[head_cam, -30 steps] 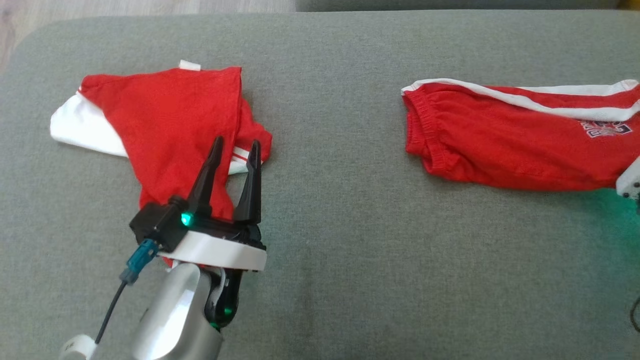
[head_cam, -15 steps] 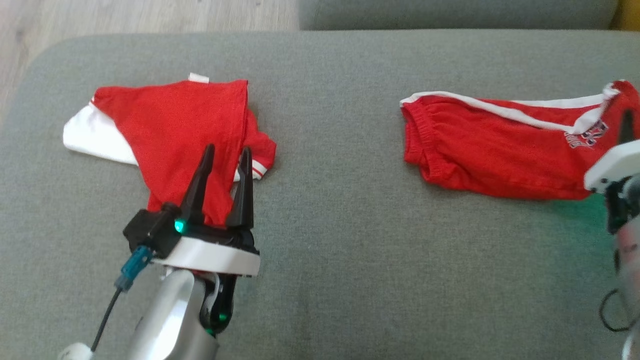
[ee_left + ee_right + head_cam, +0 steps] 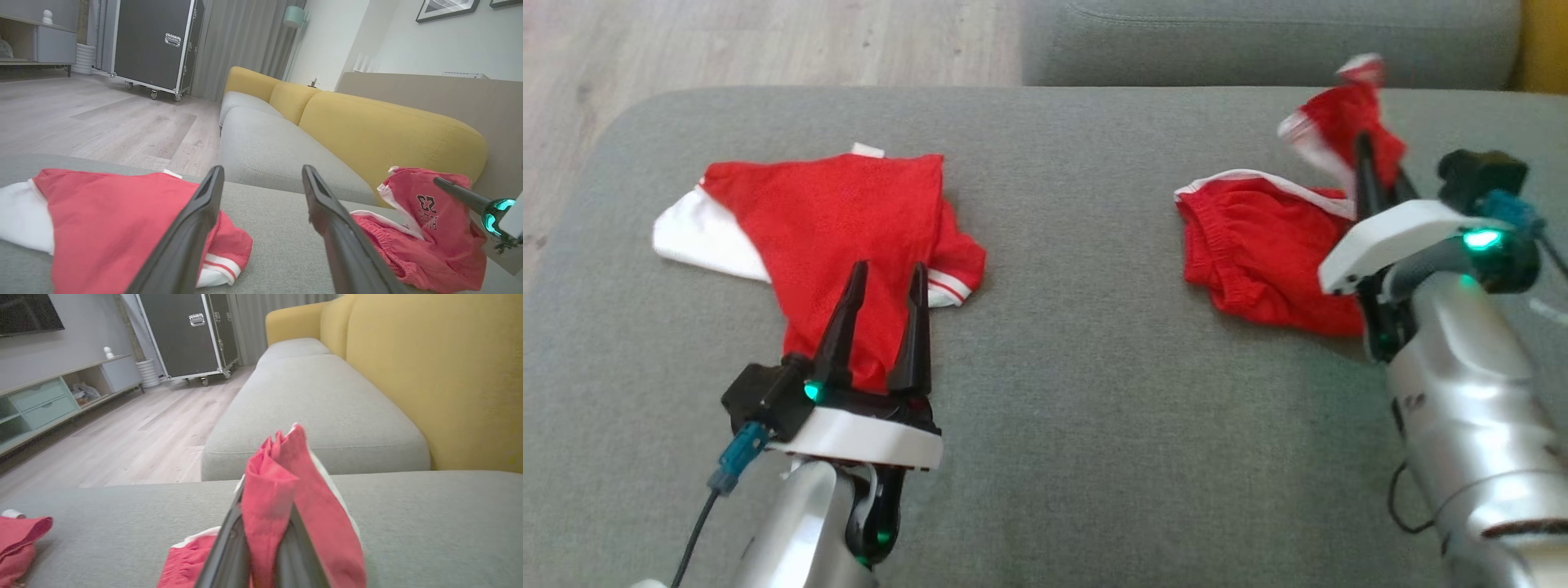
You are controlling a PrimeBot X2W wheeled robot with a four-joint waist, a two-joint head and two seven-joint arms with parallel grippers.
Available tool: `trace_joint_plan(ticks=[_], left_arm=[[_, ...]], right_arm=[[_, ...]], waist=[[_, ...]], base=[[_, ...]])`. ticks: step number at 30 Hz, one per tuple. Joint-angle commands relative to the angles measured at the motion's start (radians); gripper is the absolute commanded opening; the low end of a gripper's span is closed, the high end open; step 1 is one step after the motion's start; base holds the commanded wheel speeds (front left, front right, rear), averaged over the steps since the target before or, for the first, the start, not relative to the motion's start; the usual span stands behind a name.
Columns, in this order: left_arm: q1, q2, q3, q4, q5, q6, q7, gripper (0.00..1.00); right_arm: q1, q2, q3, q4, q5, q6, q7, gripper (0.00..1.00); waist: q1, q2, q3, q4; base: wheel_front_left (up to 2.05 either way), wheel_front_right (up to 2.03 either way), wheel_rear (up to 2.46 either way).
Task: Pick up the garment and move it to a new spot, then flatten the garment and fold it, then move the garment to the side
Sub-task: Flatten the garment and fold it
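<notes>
**Item 1: shorts** point(image 3: 1258, 261). Red knit cloth with a gathered elastic waistband and a white side stripe. They lie toward 2 o'clock in the head view. The waistband end rests crumpled on the seat cushion point(image 3: 1078, 367). The other end is lifted off it in a bunched, pleated peak. In the left wrist view the raised part point(image 3: 433, 228) carries a black print point(image 3: 427, 202), apparently the number 23. The lettering under it is too small to read.

**Item 2: right gripper** point(image 3: 1368, 155). Two long, dark, tapered fingers on a white collar and a silver forearm. The fingers are pinched tight on the lifted end of the shorts. In the right wrist view the cloth point(image 3: 286, 486) stands up between and above them point(image 3: 265, 506).

**Item 3: left gripper** point(image 3: 890, 268). Same build, toward 8 o'clock. The fingers are spread apart point(image 3: 262, 169) and grip nothing. They are poised over the near edge of the shirt.

**Item 4: shirt** point(image 3: 833, 212). Red fine-mesh cloth with a white panel and a striped cuff. It lies loosely folded toward 10 o'clock. A small white tag point(image 3: 867, 149) sits on its far edge. No writing on the tag is legible.

**Item 5: seat cushion.** Grey woven fabric with rounded corners.

**Item 6: surroundings.** Pale wood-plank floor point(image 3: 768, 41) at 11 o'clock. Yellow padded sofa back point(image 3: 388, 134).
</notes>
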Motion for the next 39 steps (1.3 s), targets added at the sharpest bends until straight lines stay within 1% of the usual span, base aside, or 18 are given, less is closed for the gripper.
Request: trace_joint_plan(ticks=[1,6,7,9,14,17,18,19,24,26,29,33,34,36,39], left_arm=[[-0.018,0.008,0.033,-0.029,0.011,0.001,-0.009,1.0],[-0.011,0.008,0.031,-0.021,0.014,0.001,-0.009,1.0],[-0.011,0.008,0.031,-0.021,0.014,0.001,-0.009,1.0],[-0.007,0.008,0.034,-0.018,0.015,0.001,-0.009,1.0],[0.003,0.008,0.048,-0.017,0.019,0.001,-0.009,1.0],[0.012,0.008,0.055,-0.016,0.019,0.001,-0.009,1.0],[0.014,0.008,0.055,-0.016,0.018,0.001,-0.009,1.0],[0.016,0.008,0.055,-0.016,0.018,0.001,-0.009,1.0],[0.014,0.008,0.061,-0.02,0.017,0.001,-0.009,1.0],[0.012,0.008,0.062,-0.021,0.019,0.001,-0.009,1.0],[0.009,0.008,0.067,-0.026,0.018,0.001,-0.009,1.0],[0.009,0.008,0.076,-0.037,0.019,0.001,-0.009,1.0],[0.008,0.008,0.081,-0.045,0.019,0.001,-0.009,1.0],[0.008,0.008,0.086,-0.053,0.019,0.001,-0.009,1.0],[0.008,0.008,0.096,-0.06,0.019,0.001,-0.009,1.0]], right_arm=[[0.009,0.022,0.054,-0.049,0.034,-0.001,-0.013,0.0],[0.073,0.034,0.211,-0.102,0.142,-0.001,-0.014,0.0],[0.073,0.034,0.211,-0.102,0.142,-0.001,-0.014,0.0],[0.093,0.032,0.269,-0.104,0.169,-0.001,-0.014,0.0],[0.122,0.016,0.384,-0.085,0.216,-0.001,-0.014,0.0],[0.129,0.016,0.457,-0.042,0.232,-0.001,-0.011,0.0],[0.128,0.017,0.482,-0.024,0.235,-0.001,-0.007,0.18],[0.126,0.017,0.499,-0.006,0.242,-0.001,-0.004,1.0],[0.104,0.018,0.554,0.007,0.301,-0.001,-0.008,1.0],[0.095,0.001,0.569,-0.003,0.317,-0.001,-0.01,1.0],[0.086,-0.044,0.564,-0.03,0.336,-0.001,-0.013,1.0],[0.089,-0.121,0.491,-0.114,0.335,-0.001,-0.013,1.0],[0.104,-0.153,0.429,-0.16,0.32,-0.001,-0.013,1.0],[0.127,-0.173,0.362,-0.209,0.292,-0.001,-0.013,1.0],[0.177,-0.178,0.262,-0.288,0.228,-0.001,-0.014,1.0]], waist=[[0.0,0.0,-0.002,0.012],[0.0,0.0,-0.011,0.047],[0.0,0.0,-0.011,0.047],[0.0,0.0,-0.014,0.057],[0.0,0.0,-0.017,0.067],[0.0,0.0,-0.018,0.059],[0.0,0.0,-0.019,0.055],[0.0,0.0,-0.02,0.05],[0.0,0.0,-0.022,0.018],[0.0,0.0,-0.024,0.003],[0.0,0.0,-0.029,-0.022],[0.0,0.0,-0.034,-0.063],[0.0,0.0,-0.035,-0.083],[0.0,0.0,-0.035,-0.103],[0.0,0.0,-0.033,-0.131]], base=[[0.0,0.0,0.0],[0.0,0.0,0.0],[0.0,0.0,0.0],[0.0,0.0,0.0],[0.0,0.0,0.0],[0.0,0.0,0.0],[0.0,0.0,0.0],[0.0,0.0,0.0],[0.0,0.0,0.0],[0.0,0.0,0.0],[0.0,0.0,0.0],[0.0,0.0,0.0],[0.0,0.0,0.0],[0.0,0.0,0.0],[0.0,0.0,0.0]])
